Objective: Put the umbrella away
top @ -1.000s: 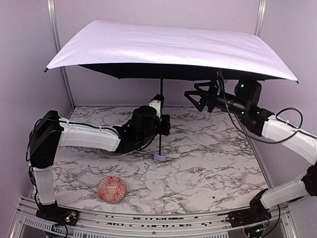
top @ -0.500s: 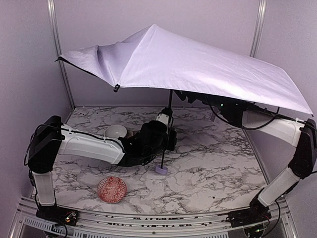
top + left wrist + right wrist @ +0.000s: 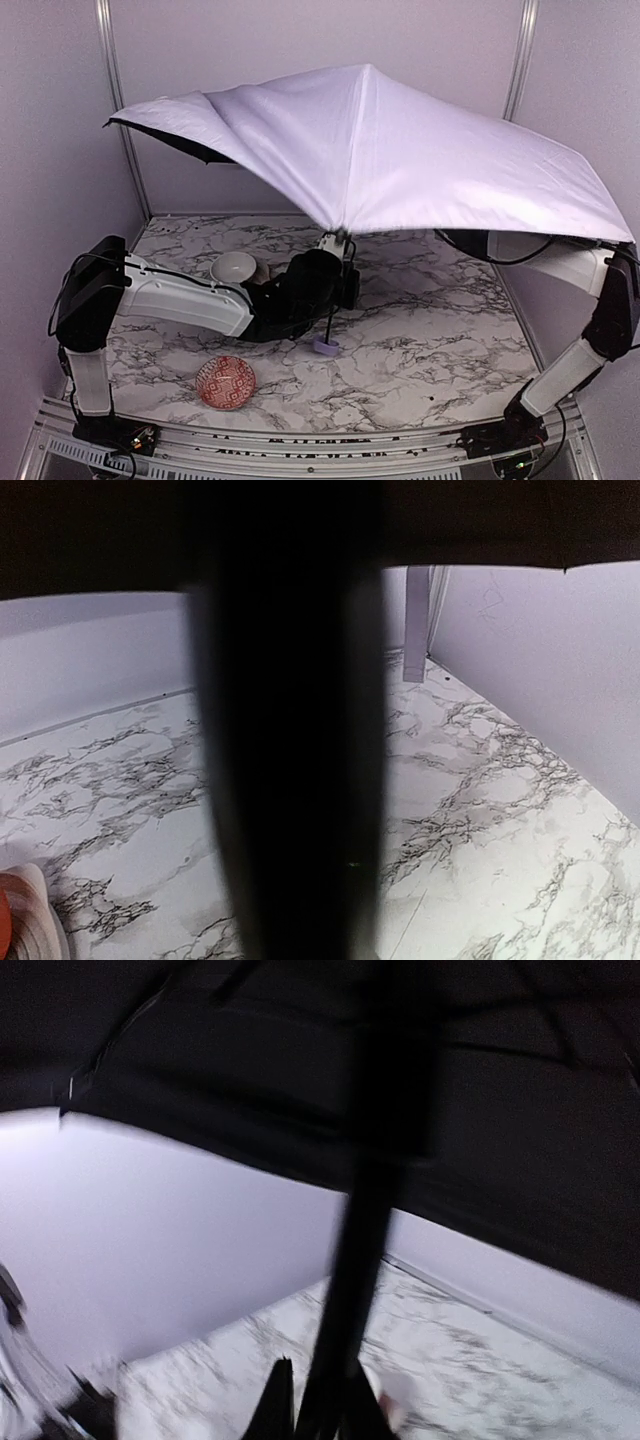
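The umbrella (image 3: 400, 150) stands open and tilted, its pale lavender canopy peaked over the middle and drooping to the right. Its thin black shaft (image 3: 333, 315) runs down to the lavender knob handle (image 3: 324, 346) on the marble table. My left gripper (image 3: 338, 270) is shut on the shaft just under the canopy. In the left wrist view the shaft (image 3: 290, 780) is a wide dark blur. The canopy hides my right gripper from above. In the right wrist view that gripper (image 3: 318, 1400) has its fingers closed in around the blurred shaft (image 3: 350, 1290).
A red patterned bowl (image 3: 226, 382) sits near the front left. A white bowl (image 3: 233, 266) lies behind my left arm. The right arm (image 3: 570, 270) reaches in under the canopy. Lavender walls and metal posts (image 3: 112, 90) close in three sides.
The flat canopy has tipped and peaked, its left side folding in. My right arm has gone under it and its gripper has closed in on the shaft. My left arm has shifted slightly toward the front.
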Robot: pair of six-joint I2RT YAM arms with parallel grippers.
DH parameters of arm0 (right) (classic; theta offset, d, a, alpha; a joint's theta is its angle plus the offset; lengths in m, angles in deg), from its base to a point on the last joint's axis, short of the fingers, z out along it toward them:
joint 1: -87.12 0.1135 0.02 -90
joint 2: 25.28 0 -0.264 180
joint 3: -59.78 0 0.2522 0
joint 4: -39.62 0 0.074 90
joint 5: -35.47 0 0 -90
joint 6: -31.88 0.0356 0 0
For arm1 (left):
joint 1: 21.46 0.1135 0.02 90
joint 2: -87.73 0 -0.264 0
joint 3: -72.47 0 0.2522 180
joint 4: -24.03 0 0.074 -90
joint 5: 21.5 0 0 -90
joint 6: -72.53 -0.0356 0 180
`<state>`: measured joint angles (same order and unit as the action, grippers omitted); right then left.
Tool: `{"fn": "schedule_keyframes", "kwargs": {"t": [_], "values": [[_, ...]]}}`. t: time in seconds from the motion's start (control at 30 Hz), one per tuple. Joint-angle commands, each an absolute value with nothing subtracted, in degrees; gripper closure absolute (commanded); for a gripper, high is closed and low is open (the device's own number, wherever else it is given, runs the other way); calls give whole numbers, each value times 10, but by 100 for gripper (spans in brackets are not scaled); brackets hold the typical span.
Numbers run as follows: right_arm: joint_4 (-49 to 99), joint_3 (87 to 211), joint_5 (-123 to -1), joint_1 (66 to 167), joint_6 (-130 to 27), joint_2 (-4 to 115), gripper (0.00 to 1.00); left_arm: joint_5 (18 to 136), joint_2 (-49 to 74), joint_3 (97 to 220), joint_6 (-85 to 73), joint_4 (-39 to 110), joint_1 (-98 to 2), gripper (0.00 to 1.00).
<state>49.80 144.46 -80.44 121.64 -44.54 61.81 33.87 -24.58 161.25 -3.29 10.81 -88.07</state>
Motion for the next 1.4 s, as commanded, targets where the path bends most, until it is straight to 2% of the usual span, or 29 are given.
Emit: {"fn": "schedule_keyframes", "kwargs": {"t": [0.0,0.03,0.07,0.13,0.17,0.3,0.47,0.67,0.8,0.9,0.97,1.1,1.2,1.23,1.27,1.37], "values": [[513,1453,-803,1212,-453,611,100,314,-229,1618,-66,64,-890,100],[512,1455,-806,1212,-456,608,100,318,-225,1615,-67,64,-890,100],[512,1456,-813,1211,-460,604,100,326,-220,1611,-69,64,-890,90],[510,1461,-835,1208,-465,594,100,363,-207,1599,-86,59,-890,52],[511,1465,-854,1206,-464,588,100,389,-197,1586,-111,47,-890,42],[536,1485,-954,1197,-437,570,100,521,-145,1502,-172,-40,-888,19],[636,1501,-1060,1180,-329,559,100,623,-93,1432,-184,-126,-875,8],[713,1520,-1091,1180,-240,563,100,695,-107,1440,-144,-160,-850,7],[747,1533,-1112,1180,-197,568,100,742,-119,1450,-140,-188,-850,7],[775,1537,-1126,1180,-165,571,100,754,-130,1451,-140,-219,-850,15],[800,1539,-1136,1180,-135,576,100,766,-144,1461,-136,-226,-850,29],[771,1544,-1137,1179,-144,574,100,775,-151,1464,-114,-235,-851,73],[725,1540,-1122,1176,-192,559,100,768,-144,1452,-92,-242,-851,96],[709,1538,-1110,1175,-206,555,98,763,-142,1450,-83,-242,-852,100],[690,1535,-1095,1174,-226,549,92,754,-140,1449,-75,-242,-852,100],[593,1520,-999,1174,-297,535,64,664,-128,1445,-46,-240,-864,100]]}}
